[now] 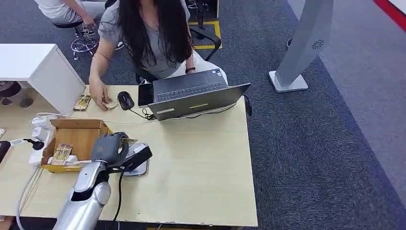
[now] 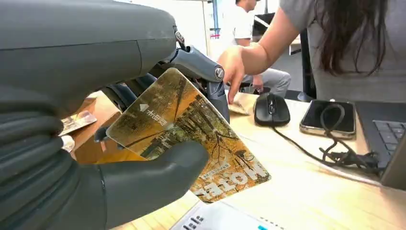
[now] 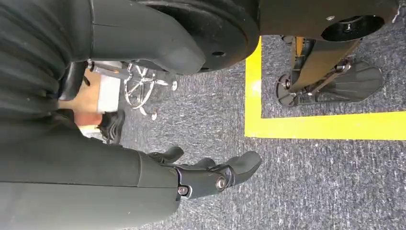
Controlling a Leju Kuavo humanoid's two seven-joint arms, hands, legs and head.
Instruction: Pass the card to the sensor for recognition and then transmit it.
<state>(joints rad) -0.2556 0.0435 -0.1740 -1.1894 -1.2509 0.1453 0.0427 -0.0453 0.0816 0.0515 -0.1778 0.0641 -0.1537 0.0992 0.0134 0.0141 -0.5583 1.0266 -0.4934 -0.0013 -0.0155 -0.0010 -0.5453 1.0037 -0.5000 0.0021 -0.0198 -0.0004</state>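
Observation:
My left hand (image 1: 107, 148) holds a golden-brown hotel card (image 1: 127, 141) pinched between thumb and fingers, just above the white sensor (image 1: 139, 168) on the table. In the left wrist view the card (image 2: 191, 139) is tilted, with its printed face showing, and the sensor's edge (image 2: 210, 221) lies right below it. The thumb (image 2: 153, 177) presses on the card's face. My right hand (image 3: 210, 175) hangs beside my body over the carpet, fingers apart and holding nothing.
An open cardboard box (image 1: 79, 125) with another card (image 1: 62, 153) stands left of the sensor. Across the table a person's hand (image 1: 99, 93) rests on cards, beside a mouse (image 1: 125, 99), a phone (image 2: 328, 117) and a laptop (image 1: 191, 96).

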